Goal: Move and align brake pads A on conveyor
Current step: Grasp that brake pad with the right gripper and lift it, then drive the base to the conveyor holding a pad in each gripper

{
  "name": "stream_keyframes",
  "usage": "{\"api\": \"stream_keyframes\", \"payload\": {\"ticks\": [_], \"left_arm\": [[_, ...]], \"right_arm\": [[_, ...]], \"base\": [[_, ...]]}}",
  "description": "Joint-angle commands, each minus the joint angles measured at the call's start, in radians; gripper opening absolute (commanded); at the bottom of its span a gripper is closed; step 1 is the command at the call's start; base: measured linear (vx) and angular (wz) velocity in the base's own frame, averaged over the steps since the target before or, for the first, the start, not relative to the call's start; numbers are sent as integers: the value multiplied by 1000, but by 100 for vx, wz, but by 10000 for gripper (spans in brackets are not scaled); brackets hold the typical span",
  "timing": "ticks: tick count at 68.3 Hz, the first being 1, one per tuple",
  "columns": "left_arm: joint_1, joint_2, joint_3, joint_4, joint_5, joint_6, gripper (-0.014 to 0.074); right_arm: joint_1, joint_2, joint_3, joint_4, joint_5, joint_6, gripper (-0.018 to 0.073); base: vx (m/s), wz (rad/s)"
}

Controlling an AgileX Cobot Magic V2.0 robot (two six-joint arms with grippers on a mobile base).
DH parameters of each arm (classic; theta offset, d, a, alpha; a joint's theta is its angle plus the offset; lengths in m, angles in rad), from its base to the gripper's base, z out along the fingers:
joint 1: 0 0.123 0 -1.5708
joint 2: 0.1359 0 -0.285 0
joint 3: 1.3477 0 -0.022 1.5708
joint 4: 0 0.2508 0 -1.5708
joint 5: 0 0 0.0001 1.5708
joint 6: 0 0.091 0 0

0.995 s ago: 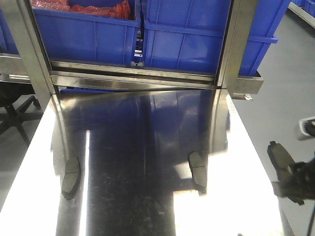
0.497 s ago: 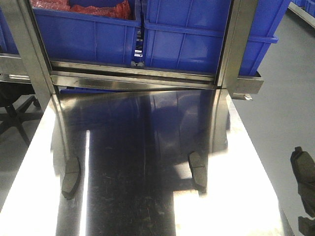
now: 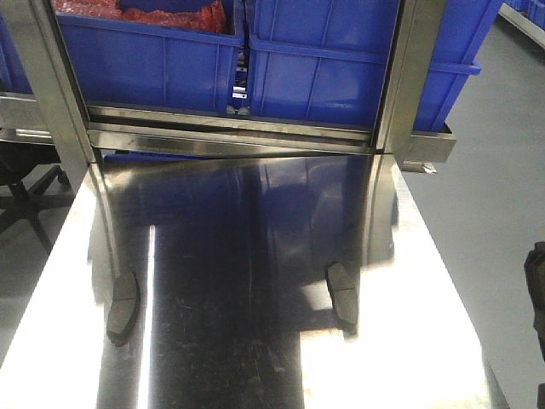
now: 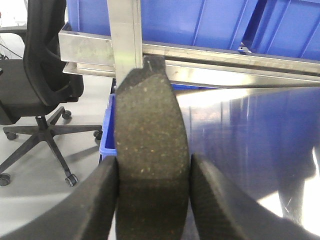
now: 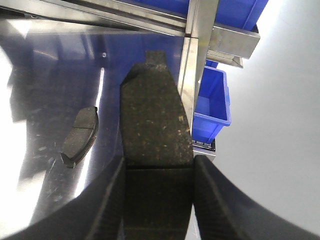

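Two brake pads lie on the shiny steel table [image 3: 255, 358]: one at the left [image 3: 123, 305], one right of the middle [image 3: 342, 294]. My left gripper [image 4: 153, 167] is shut on a third brake pad [image 4: 150, 120], held lengthwise above the table's left edge. My right gripper [image 5: 159, 167] is shut on a fourth pad [image 5: 155, 110] over the table's right edge; the pad right of the middle [image 5: 80, 135] lies to its left. In the front view only a dark sliver of the right gripper [image 3: 538, 290] shows at the right edge. The conveyor is the steel table.
Blue bins [image 3: 324, 60] sit on a steel rack behind the table, with upright steel posts [image 3: 400, 77] at both sides. An office chair [image 4: 40, 75] stands left of the table. A small blue bin [image 5: 212, 102] is on the floor at the right.
In the front view the right gripper with its pad has moved right, almost out of frame. The two pads on the table have not moved.
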Motion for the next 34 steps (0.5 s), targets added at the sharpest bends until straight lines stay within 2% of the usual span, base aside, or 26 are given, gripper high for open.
{"api": "stream_keyframes", "payload": {"ticks": [1, 34], "left_arm": [[1, 3, -28, -9, -93, -2, 104], [1, 3, -28, -9, -93, -2, 104]], "right_arm": [[-6, 3, -30, 0, -88, 1, 4], [-6, 3, -30, 0, -88, 1, 4]], "base": [[0, 0], [0, 0]]}}
